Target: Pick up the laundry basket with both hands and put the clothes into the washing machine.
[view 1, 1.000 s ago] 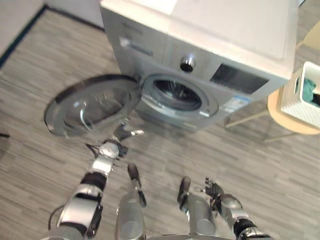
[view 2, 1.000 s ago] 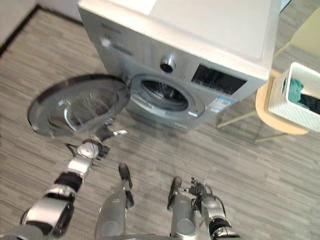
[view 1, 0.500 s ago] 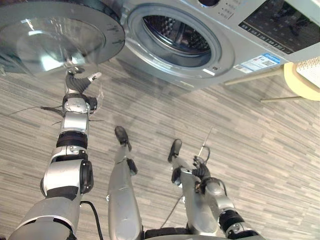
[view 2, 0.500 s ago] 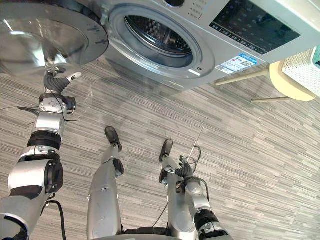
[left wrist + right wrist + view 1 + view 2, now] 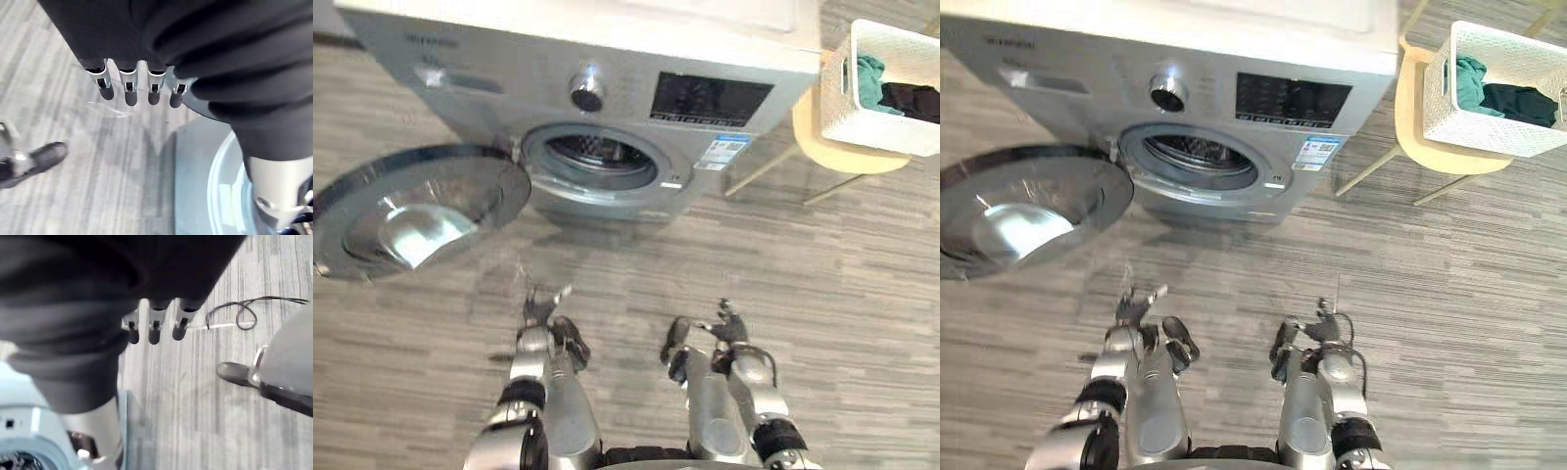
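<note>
Silver-grey washing machine (image 5: 607,88), white laundry basket (image 5: 1489,132), teal and black clothes (image 5: 1470,83), grey-striped floor (image 5: 862,294).

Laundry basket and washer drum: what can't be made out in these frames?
- laundry basket: right end cut off by the eye views' edge; clothes under the top layer hidden by its walls.
- washing machine drum: eye views, interior too dark and small to tell if empty.

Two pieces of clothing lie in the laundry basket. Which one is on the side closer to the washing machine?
The teal garment, at the end of the laundry basket toward the washing machine; the black garment lies at the far end.
</note>
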Available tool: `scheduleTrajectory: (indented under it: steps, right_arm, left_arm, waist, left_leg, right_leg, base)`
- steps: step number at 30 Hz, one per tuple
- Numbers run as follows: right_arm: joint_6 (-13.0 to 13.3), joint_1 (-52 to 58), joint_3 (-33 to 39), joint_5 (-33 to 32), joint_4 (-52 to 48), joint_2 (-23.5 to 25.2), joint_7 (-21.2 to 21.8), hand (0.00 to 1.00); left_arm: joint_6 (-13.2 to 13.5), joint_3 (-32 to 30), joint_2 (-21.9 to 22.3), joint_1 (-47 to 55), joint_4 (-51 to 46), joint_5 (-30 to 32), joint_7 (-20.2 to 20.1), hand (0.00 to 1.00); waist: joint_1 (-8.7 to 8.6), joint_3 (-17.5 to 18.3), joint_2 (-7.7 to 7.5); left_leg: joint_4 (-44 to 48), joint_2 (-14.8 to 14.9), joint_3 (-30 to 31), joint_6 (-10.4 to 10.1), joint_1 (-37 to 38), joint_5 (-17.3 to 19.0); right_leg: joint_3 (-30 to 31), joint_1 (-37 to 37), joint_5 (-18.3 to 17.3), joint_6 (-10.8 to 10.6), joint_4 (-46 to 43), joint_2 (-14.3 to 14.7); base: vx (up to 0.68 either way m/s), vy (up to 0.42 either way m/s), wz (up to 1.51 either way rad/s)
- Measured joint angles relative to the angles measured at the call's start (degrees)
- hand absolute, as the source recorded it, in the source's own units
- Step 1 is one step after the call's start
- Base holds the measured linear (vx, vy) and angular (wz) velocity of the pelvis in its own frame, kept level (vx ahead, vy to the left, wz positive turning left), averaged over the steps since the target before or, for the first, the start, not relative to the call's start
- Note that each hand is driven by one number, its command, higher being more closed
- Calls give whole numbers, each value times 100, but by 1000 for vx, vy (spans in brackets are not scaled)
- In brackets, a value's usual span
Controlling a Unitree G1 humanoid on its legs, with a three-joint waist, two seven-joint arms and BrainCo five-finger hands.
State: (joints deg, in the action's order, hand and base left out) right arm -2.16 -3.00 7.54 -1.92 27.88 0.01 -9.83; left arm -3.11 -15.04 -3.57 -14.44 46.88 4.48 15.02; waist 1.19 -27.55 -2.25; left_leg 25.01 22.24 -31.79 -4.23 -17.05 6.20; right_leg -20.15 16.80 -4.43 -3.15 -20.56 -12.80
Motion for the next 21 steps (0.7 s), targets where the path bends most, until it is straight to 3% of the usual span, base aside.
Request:
scheduleTrajectory:
  steps: [4, 5, 6, 8, 10, 11, 12, 13, 14, 15, 16, 17, 19, 20, 21]
  right_arm:
    - [-274, 465, 587, 945, -887, -250, -382, 0]
    - [-299, 408, 674, 1113, -1082, -321, -505, 0]
    - [-296, 328, 662, 1165, -1182, -333, -525, 0]
    - [-266, 89, 399, 1327, -1510, -304, -529, 0]
    - [-97, 36, 210, 1364, -2097, -202, -542, 0]
    - [-49, 37, 183, 1363, -2245, -192, -566, 0]
    - [-15, 90, 147, 1354, -2552, -146, -617, 0]
    - [148, 253, 119, 1336, -3002, -142, -647, 0]
    - [213, 338, 77, 1316, -3176, -167, -649, 0]
    - [251, 453, 106, 1288, -3372, -289, -662, 0]
    - [298, 566, 146, 1264, -3522, -382, -676, 0]
    - [312, 600, 144, 1244, -3536, -389, -658, 0]
    - [333, 722, -19, 1073, -3545, -358, -614, 0]
    - [337, 756, -133, 1029, -3545, -348, -610, 0]
    - [358, 758, -193, 959, -3547, -347, -605, 0]
  left_arm:
    - [2, 35, 90, 903, 266, -531, 18, 0]
    - [36, 13, 176, 1191, 303, -762, 24, 0]
    - [72, -50, 192, 1316, 317, -814, 25, 0]
    - [115, -177, 230, 1581, 357, -850, 41, 0]
    - [138, -440, 248, 1681, 438, -927, 133, 0]
    - [146, -514, 258, 1726, 439, -982, 151, 0]
    - [156, -593, 287, 1843, 438, -1078, 168, 0]
    - [192, -599, 287, 2025, 437, -1155, 172, 0]
    - [216, -586, 371, 2089, 445, -1173, 165, 0]
    - [238, -582, 523, 2125, 447, -1189, 163, 0]
    - [277, -590, 579, 2127, 439, -1241, 160, 0]
    - [286, -591, 577, 2150, 447, -1253, 152, 0]
    - [358, -584, 576, 2310, 443, -1283, 130, 0]
    - [365, -579, 572, 2334, 440, -1283, 123, 0]
    - [365, -575, 571, 2332, 440, -1283, 117, 0]
  waist:
    - [-85, 574, 256]
    - [-72, 905, 323]
    - [-54, 1026, 344]
    - [-55, 1269, 388]
    - [-61, 1487, 499]
    - [-46, 1493, 510]
    - [-43, 1510, 483]
    - [-26, 1565, 435]
    - [-41, 1590, 456]
    - [-65, 1588, 449]
    - [-59, 1648, 548]
    - [-52, 1659, 559]
    - [-34, 1686, 638]
    - [-23, 1687, 639]
    - [-23, 1688, 640]
  left_leg:
    - [-334, -128, -263, -109, 752, -106]
    - [-518, -119, -559, -157, 1144, -105]
    - [-558, -54, -736, -191, 1308, -84]
    - [-472, 228, -1190, -307, 1704, -37]
    - [305, 923, -1249, -279, 1860, -71]
    - [540, 1105, -1247, -161, 1942, -146]
    - [1021, 1413, -1245, 392, 2082, -470]
    - [1679, 1650, -921, 1230, 1990, -1130]
    - [2002, 1625, -612, 1154, 1857, -1061]
    - [2420, 1383, -184, 843, 1601, -719]
    - [2657, 823, 346, 518, 1279, -207]
    - [2677, 572, 467, 498, 1170, -24]
    - [2299, -289, 492, 447, 837, 467]
    - [1828, -681, 497, 418, 633, 494]
    - [1563, -846, 499, 416, 506, 493]
  right_leg:
    - [22, -348, -282, -161, -129, -82]
    - [-363, -571, -519, -201, -73, -210]
    - [-502, -647, -492, -238, -20, -237]
    - [-352, -708, -280, -217, 96, -32]
    - [-88, -782, -363, -27, 62, 496]
    - [33, -839, -406, 41, 33, 627]
    - [258, -1001, -465, 143, -7, 862]
    - [601, -1251, -520, 287, 111, 997]
    - [753, -1338, -541, 326, 190, 1046]
    - [947, -1437, -549, 367, 287, 1077]
    - [1166, -1538, -572, 419, 402, 1079]
    - [1275, -1592, -597, 460, 440, 1089]
    - [1648, -1916, -646, 529, 671, 1162]
    - [1766, -2051, -691, 515, 766, 1165]
    - [1811, -2105, -732, 497, 811, 1165]
  base:
    - [157, -65, -19]
    - [159, -24, -64]
    - [194, -36, -128]
    - [146, -74, -125]
    - [176, -195, -110]
    - [205, -245, -127]
    - [295, -310, -158]
    - [306, -290, -152]
    - [283, -216, -127]
    - [252, -78, -95]
    - [196, -51, -93]
    - [260, -3, -103]
    - [255, 62, -96]
    - [234, 91, -61]
    - [204, 92, -36]
